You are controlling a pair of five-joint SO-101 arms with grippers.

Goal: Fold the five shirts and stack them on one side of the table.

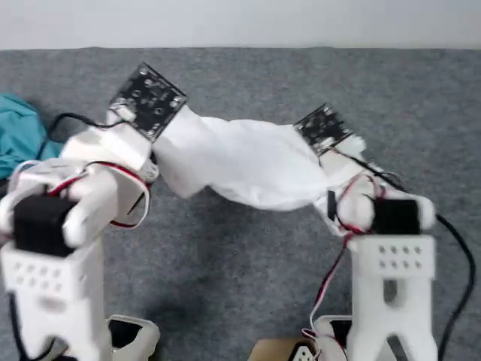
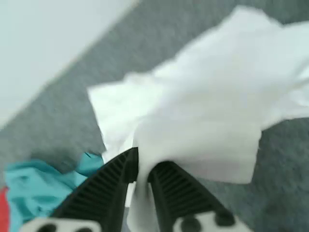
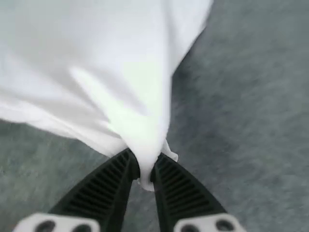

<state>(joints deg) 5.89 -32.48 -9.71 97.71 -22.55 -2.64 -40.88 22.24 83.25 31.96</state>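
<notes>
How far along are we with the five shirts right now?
Nothing looks folded or stacked yet. In hand: the white shirt hangs stretched over the grey table between the left pincer and the right pincer, both shut on its edges. Left: fold and place it, then the crumpled teal shirt at the table's edge and the red cloth beside it.

A white shirt (image 1: 240, 162) is hanging between the left arm (image 1: 83, 195) and right arm (image 1: 376, 218) over the worktop (image 1: 240, 278); a teal shirt (image 1: 19, 135) is lying aside.
</notes>
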